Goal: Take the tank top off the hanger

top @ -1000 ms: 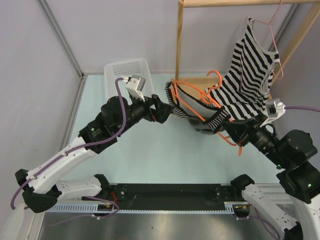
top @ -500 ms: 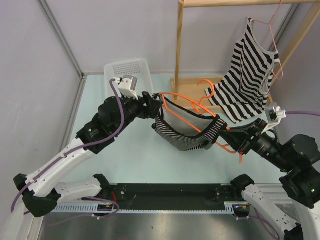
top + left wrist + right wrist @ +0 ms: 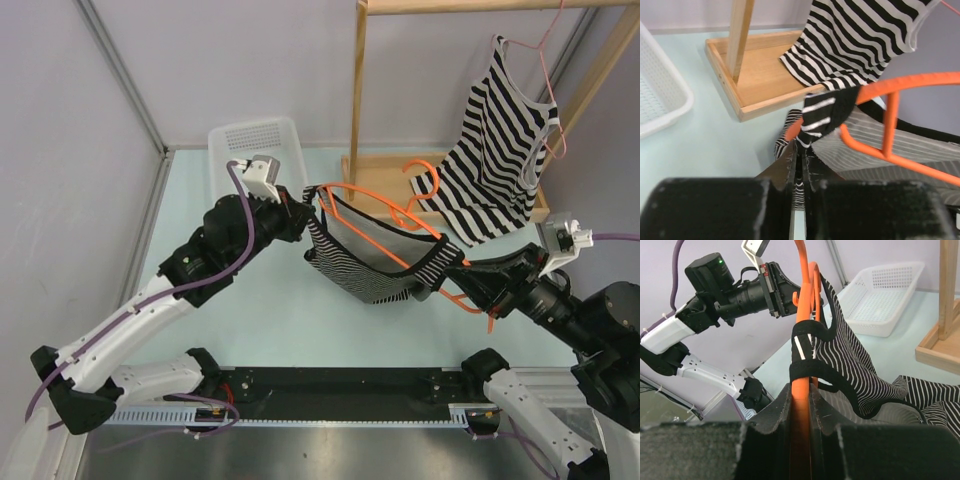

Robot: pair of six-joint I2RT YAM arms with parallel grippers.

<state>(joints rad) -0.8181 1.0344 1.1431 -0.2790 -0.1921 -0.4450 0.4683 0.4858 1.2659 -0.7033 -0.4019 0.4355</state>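
Observation:
A black-and-white striped tank top (image 3: 365,262) hangs on an orange hanger (image 3: 372,210) held above the table between both arms. My left gripper (image 3: 306,203) is shut on the top's left shoulder edge; in the left wrist view striped fabric (image 3: 817,117) runs down between the closed jaws of my left gripper (image 3: 800,156). My right gripper (image 3: 462,283) is shut on the hanger's right end. In the right wrist view the orange hanger (image 3: 801,345) passes straight between the jaws of my right gripper (image 3: 801,390), with the tank top's strap (image 3: 812,371) looped over it.
A wooden rack (image 3: 358,90) with a tray base (image 3: 372,172) stands at the back. A second striped top (image 3: 500,140) hangs from it on a pink hanger (image 3: 545,60). A white basket (image 3: 258,145) sits at the back left.
My left gripper has shut on the tank top's shoulder edge. The hanger and top have come forward off the rack base, and the top now hangs spread out. The right arm has come slightly forward.

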